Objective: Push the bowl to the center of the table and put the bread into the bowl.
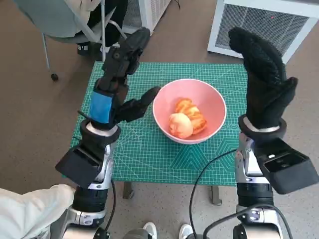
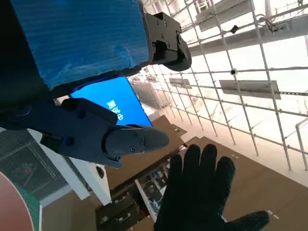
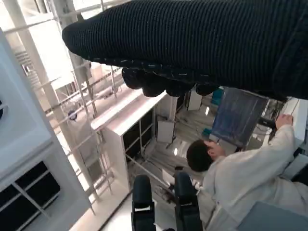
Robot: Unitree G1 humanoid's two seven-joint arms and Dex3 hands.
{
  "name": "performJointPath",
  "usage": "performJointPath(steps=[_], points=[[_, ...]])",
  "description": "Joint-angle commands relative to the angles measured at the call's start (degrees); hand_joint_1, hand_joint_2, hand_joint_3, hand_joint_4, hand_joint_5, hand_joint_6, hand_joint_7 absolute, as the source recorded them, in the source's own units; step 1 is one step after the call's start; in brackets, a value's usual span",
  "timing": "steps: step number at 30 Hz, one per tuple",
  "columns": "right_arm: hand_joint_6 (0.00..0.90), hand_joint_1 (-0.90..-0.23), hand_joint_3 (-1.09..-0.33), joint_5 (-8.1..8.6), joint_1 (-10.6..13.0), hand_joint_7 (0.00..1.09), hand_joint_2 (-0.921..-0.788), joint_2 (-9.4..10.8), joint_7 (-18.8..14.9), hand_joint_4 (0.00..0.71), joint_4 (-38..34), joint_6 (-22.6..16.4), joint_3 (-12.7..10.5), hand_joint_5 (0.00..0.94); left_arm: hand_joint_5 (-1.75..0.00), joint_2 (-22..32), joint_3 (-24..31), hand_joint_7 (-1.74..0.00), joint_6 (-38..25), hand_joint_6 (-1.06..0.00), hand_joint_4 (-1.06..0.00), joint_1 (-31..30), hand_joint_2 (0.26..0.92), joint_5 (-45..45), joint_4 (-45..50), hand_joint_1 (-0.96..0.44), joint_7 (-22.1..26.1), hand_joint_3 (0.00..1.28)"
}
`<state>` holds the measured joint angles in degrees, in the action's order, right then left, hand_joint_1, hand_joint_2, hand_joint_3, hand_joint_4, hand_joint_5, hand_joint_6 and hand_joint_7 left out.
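Observation:
A pink bowl (image 1: 212, 102) stands near the middle of the green mat (image 1: 149, 154), a little toward the right. Inside it lie two pieces of orange-brown bread (image 1: 187, 119). My left hand (image 1: 122, 82) is raised beside the bowl's left rim, fingers apart and holding nothing; its black fingers (image 2: 110, 137) fill the left wrist view. My right hand (image 1: 264, 79) is lifted upright to the right of the bowl, fingers straight and empty; the left wrist view shows that glove (image 2: 199, 192) too. In the right wrist view the glove (image 3: 192, 43) spans the picture as a dark band.
The mat covers a small table (image 1: 124, 188). A white grilled unit (image 1: 259, 25) stands on the floor behind the table at right. A chair with a seated person (image 1: 84, 20) is at the back left. Another person (image 3: 240, 178) shows in the right wrist view.

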<state>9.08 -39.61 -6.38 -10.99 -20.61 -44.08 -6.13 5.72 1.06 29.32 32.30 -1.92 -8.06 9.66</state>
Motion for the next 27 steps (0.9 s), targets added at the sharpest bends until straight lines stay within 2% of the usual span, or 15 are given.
performJointPath(steps=[1,11,18,27], points=[[-0.001,-0.575,-0.802,1.20,0.1,0.79,-0.921,-0.3,-1.4,0.279,0.6,1.5,0.4,0.179,0.00,-0.1,0.4,-0.50,1.0,-0.10,-0.29,-0.1,0.921,-0.5,0.5,-0.48,-0.4,0.41],[-0.001,-0.574,-0.804,1.36,0.4,0.77,-0.921,-0.4,-2.3,0.283,1.8,3.0,0.6,0.168,0.00,-0.2,0.7,-0.49,1.4,-0.11,-0.29,-0.4,0.921,-1.9,0.5,-0.48,-0.1,0.41],[-0.001,-0.578,-0.802,1.50,0.8,0.77,-0.921,-0.4,-2.9,0.286,2.4,3.6,0.8,0.162,0.00,0.0,1.1,-0.41,1.9,-0.14,-0.26,-0.5,0.921,-3.3,0.2,-0.49,0.5,0.40],[-0.001,-0.574,-0.801,0.56,1.4,0.76,-0.921,-0.5,-3.1,0.288,2.7,3.9,1.1,0.156,0.00,0.2,1.7,-0.29,3.2,-0.19,-0.24,-0.6,0.921,-4.8,-1.2,-0.48,1.7,0.40]])
